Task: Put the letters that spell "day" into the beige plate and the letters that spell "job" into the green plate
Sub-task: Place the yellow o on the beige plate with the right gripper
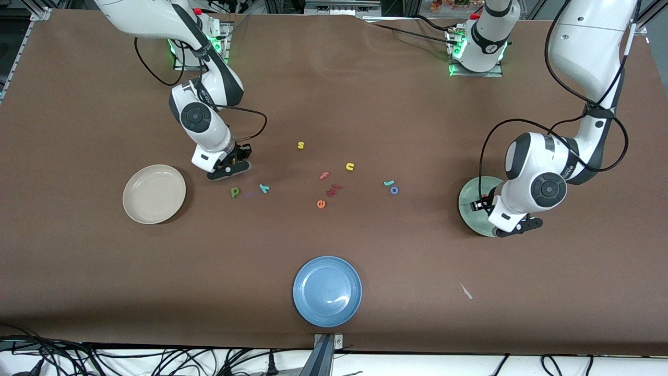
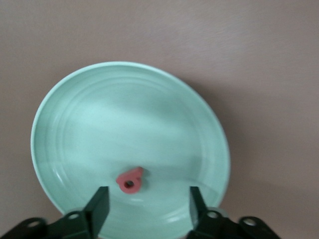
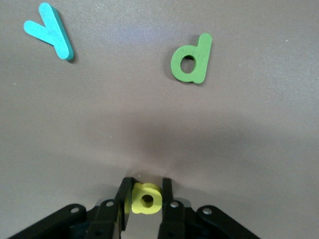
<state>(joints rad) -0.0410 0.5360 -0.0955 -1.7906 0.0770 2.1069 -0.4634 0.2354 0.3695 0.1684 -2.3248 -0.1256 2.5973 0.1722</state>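
While the red "b" (image 2: 130,180) lies in the green plate (image 2: 75,99), the left gripper (image 2: 147,205) hangs spread above it.
Right gripper (image 3: 145,198) pinches the yellow "a" (image 3: 145,198); "d" (image 3: 191,59), "y" (image 3: 50,31), "j" (image 1: 388,183), "o" (image 1: 394,190) remain; beige plate (image 1: 154,194) empty.

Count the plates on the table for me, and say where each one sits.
3. The beige plate lies toward the right arm's end, the green plate toward the left arm's end under the left gripper, and the blue plate nearest the front camera.
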